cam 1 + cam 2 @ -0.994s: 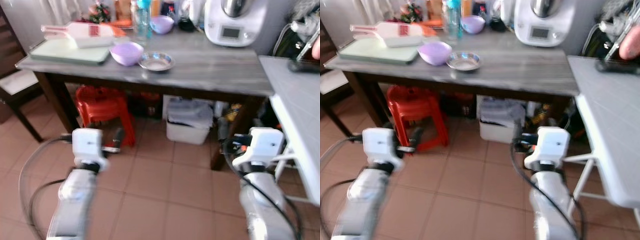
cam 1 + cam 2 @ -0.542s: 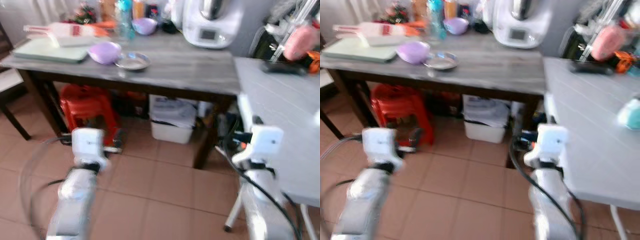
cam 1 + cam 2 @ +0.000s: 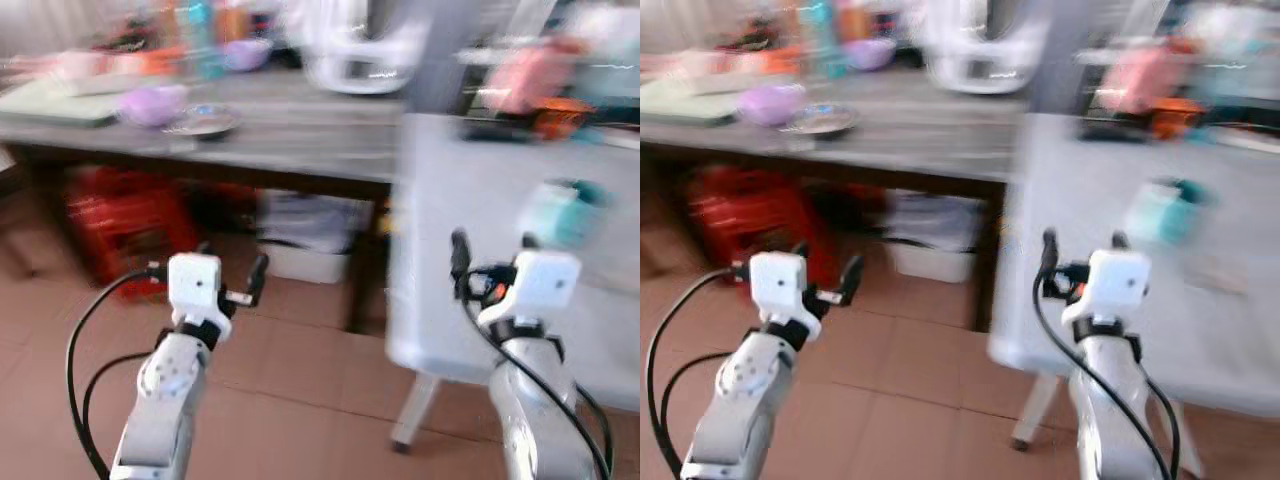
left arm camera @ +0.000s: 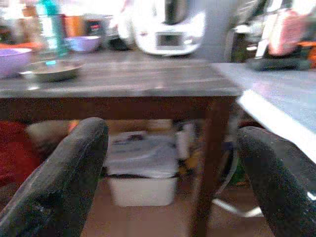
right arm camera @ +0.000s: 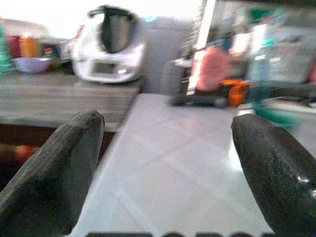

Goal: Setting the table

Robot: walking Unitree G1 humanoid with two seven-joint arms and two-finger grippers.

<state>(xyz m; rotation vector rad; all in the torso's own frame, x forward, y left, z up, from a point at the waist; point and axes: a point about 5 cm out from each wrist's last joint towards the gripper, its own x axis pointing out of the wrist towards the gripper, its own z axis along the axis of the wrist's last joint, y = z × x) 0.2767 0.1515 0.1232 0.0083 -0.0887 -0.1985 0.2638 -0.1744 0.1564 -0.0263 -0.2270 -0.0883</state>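
Evidently little of the table-setting had been done: the purple bowl (image 3: 150, 103) and metal dish (image 3: 203, 122) were seen on the wooden table (image 3: 300, 150), left of the white table (image 3: 480, 200), while left gripper (image 3: 229, 270) and right gripper (image 3: 490, 250) were held spread and empty.
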